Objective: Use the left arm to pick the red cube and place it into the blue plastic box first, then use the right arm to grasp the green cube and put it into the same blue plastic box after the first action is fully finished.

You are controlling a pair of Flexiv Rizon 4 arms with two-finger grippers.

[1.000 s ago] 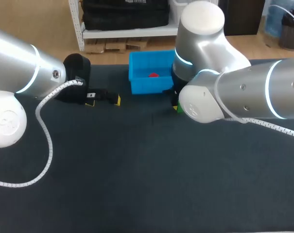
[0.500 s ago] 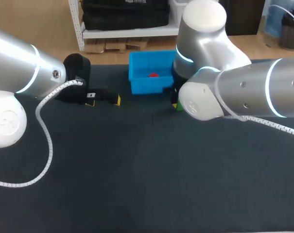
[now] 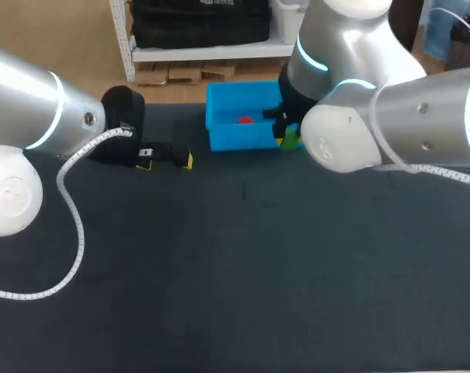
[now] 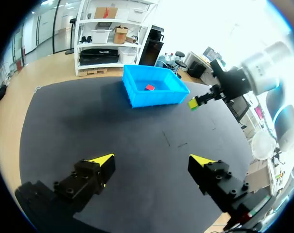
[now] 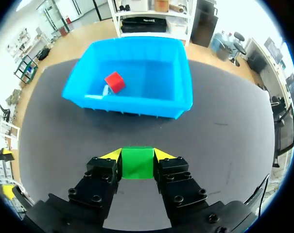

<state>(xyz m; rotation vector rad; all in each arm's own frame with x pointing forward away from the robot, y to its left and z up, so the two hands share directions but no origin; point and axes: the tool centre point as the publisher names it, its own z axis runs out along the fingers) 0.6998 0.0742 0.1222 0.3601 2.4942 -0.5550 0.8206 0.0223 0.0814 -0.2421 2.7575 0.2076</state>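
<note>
The red cube lies inside the blue plastic box, also seen as the red cube in the box at the table's far edge. My right gripper is shut on the green cube, held above the mat just short of the box's near wall. In the head view the green cube shows beside the box's right end. From the left wrist, the green cube hangs in the right gripper near the box with the red cube in it. My left gripper stands open and empty over the mat, left of the box.
The dark mat covers the whole table. A white coiled cable hangs from my left arm over the mat's left side.
My right arm has lifted and moved toward the box with the green cube in its grip. The left arm has stayed still.
</note>
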